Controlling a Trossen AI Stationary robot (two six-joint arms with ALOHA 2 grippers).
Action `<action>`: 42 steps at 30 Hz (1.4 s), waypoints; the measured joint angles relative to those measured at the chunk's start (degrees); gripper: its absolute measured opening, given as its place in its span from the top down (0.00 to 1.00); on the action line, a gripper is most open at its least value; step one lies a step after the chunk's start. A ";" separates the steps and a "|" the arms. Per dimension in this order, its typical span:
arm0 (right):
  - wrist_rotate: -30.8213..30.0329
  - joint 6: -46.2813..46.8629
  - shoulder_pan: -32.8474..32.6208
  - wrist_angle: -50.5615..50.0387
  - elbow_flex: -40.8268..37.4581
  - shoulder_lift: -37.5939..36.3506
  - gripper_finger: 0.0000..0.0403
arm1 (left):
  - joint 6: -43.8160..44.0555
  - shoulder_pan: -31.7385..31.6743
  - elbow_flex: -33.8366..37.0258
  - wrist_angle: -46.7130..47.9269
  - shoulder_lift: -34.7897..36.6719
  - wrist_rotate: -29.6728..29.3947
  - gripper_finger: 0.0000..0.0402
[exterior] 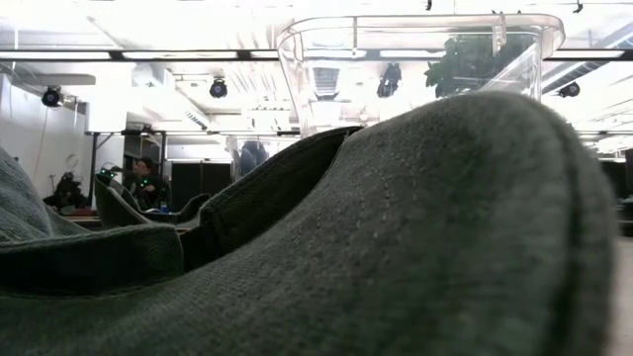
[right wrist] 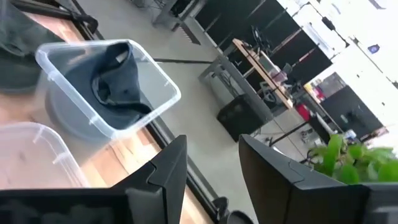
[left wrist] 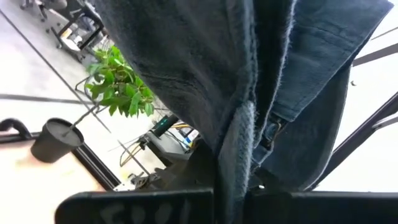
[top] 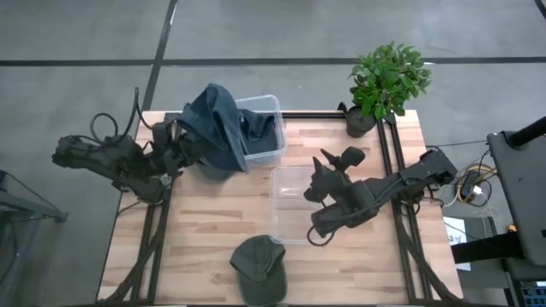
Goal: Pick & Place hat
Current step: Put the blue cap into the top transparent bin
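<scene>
Three hats on the bench, one lying free, one held up and one in a tub.

Nearest, a green cap (top: 258,271) lies flat at the near edge of the wooden bench (top: 205,230), filling the low view. Just beyond it sits an empty clear tub (top: 294,205), with the right pincer (top: 334,168) hovering above its far right part, fingers (right wrist: 163,171) parted and holding nothing. Farther back on the left, the left pincer (top: 175,145) is clamped tight on a dark blue hat (top: 217,128), which hangs draped over the left side of a second clear tub (top: 266,136); another blue hat rests inside that tub. A potted plant (top: 386,83) stands at the far right corner.
</scene>
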State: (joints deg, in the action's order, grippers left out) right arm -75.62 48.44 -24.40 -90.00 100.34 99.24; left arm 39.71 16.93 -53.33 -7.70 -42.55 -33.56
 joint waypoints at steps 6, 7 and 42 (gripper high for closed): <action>0.69 6.62 -0.26 -0.01 -8.62 -5.14 0.70 | 1.00 -0.02 0.01 0.26 0.64 -0.20 0.99; 0.85 7.33 -0.35 -0.01 -9.96 -6.36 0.70 | 1.02 -0.02 0.01 0.26 0.62 -0.26 0.99; 36.08 -31.36 -1.60 56.42 -58.65 -62.84 0.87 | 12.96 -0.15 0.05 0.16 -5.77 2.78 0.99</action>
State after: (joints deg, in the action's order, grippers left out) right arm -39.55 17.08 -26.00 -33.58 41.69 36.40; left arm 52.66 16.77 -53.28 -7.54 -48.32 -30.79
